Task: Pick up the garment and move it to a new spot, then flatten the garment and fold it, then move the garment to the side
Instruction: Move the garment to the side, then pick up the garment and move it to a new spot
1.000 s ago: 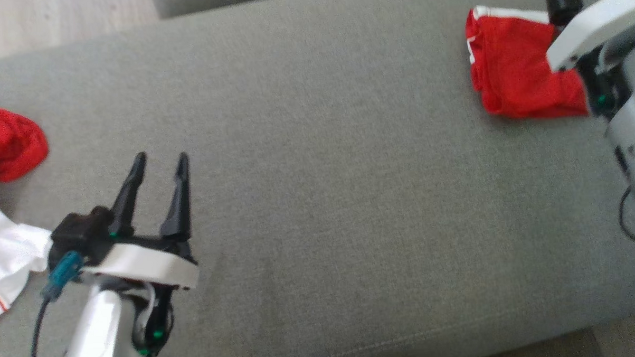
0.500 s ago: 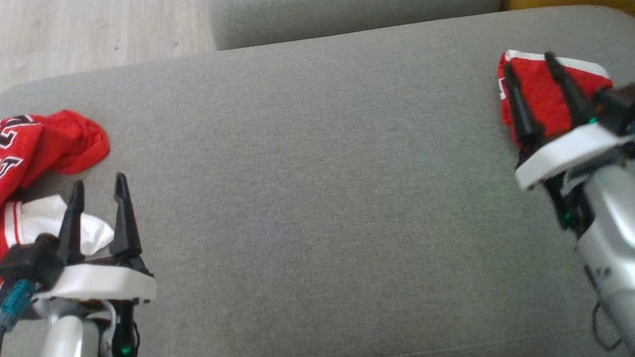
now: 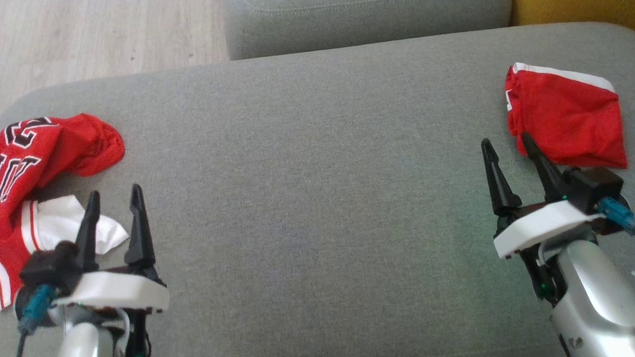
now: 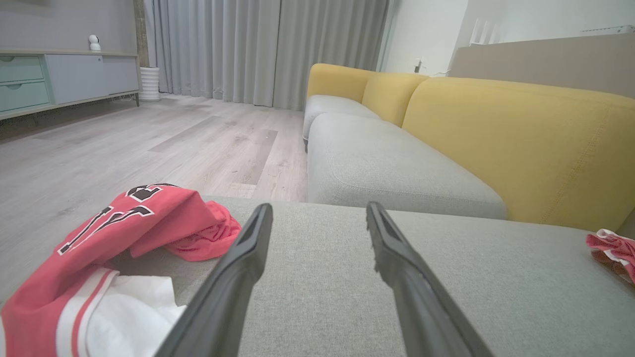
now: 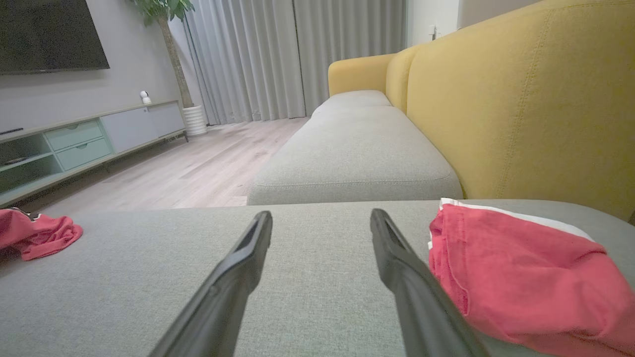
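Two red garments lie well apart on the grey sofa seat (image 3: 317,173). The folded garment (image 3: 566,117) is at its right end, just beside the right gripper (image 3: 505,138). The crumpled jersey (image 3: 26,162), with white cloth (image 3: 65,227) against it, is near the left gripper (image 3: 114,192). Both grippers' fingers are spread apart, holding nothing.

Your left gripper (image 4: 318,207) is spread wide and empty above the grey cushion (image 4: 496,287), crumpled red jersey (image 4: 149,218) just beside it.
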Available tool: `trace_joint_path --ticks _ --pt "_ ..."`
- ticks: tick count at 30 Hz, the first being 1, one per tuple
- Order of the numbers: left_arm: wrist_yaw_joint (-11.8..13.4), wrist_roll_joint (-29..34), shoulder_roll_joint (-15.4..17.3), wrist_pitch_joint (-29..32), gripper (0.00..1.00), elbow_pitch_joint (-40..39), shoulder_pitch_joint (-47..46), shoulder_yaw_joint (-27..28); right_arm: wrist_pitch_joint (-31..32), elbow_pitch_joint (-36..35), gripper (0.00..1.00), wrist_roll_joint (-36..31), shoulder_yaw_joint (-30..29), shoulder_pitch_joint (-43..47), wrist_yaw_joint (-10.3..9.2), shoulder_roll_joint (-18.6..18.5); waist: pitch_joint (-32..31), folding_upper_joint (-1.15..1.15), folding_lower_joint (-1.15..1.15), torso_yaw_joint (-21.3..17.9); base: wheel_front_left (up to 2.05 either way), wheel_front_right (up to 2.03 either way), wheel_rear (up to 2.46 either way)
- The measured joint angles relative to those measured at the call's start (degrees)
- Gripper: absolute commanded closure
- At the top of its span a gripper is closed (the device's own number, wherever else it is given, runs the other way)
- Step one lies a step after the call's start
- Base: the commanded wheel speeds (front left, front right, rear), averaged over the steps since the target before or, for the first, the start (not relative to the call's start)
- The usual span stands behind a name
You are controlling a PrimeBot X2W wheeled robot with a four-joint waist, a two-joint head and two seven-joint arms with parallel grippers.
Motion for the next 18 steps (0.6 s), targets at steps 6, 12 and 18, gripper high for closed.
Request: trace_joint_path --ticks 6,12,18 --pt "-0.19 1.29 -1.01 0.00 0.00 0.15 2.49 0.65 0.00 -0.71 0.00 -1.58 -2.07 2.35 0.00 0.55 -0.67 0.00 0.00 0.19 0.00 0.00 0.00" --pt "-0.57 1.71 -2.19 0.00 0.00 -0.20 2.50 0.77 0.00 -2.58 0.00 -2.59 -2.20 4.12 0.00 2.05 -0.61 0.00 0.00 0.77 0.00 0.00 0.00" --pt "-1.01 1.82 -2.42 0.00 0.00 -0.08 2.50 0.96 0.00 -3.09 0.00 -2.60 -2.24 4.12 0.00 2.04 -1.03 0.00 0.00 0.88 0.00 0.00 0.00"
